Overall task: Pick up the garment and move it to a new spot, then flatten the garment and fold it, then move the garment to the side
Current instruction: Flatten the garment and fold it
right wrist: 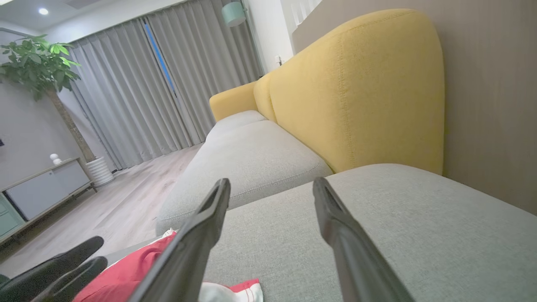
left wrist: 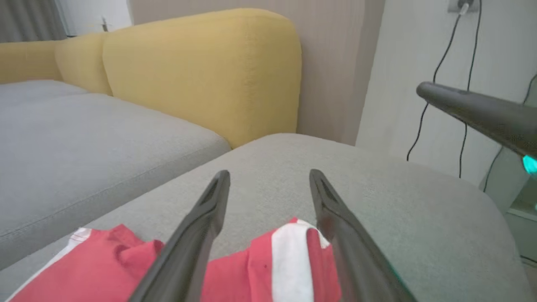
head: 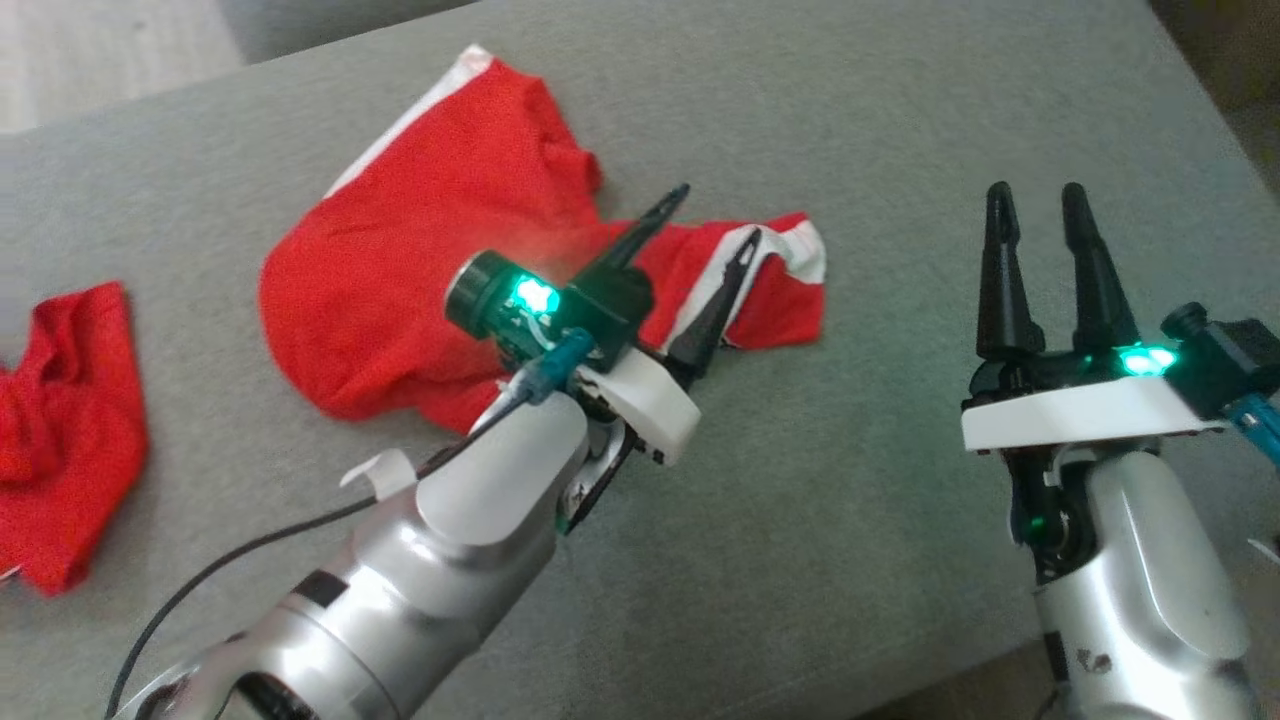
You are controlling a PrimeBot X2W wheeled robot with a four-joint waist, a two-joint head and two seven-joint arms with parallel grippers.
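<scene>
Left gripper (head: 717, 215): jaws spread wide, nothing clamped. The red garment (head: 400, 270) lies crumpled on the grey cushion (head: 850, 420) directly under these jaws. In the left wrist view its white-banded corner (left wrist: 289, 260) sits in the gap between the two fingers, near their base, and neither finger pinches it. The bulk of the fabric spreads to the left of the jaws.

Right gripper (head: 1036, 195): jaws open and empty, over bare cushion. The garment lies well to the left of these jaws. In the right wrist view its edge shows low, beside the left finger.

A second red cloth (head: 70, 430) lies far left of both grippers, apart from the garment. A yellow backrest (right wrist: 356, 92) stands beyond the right fingertips.
</scene>
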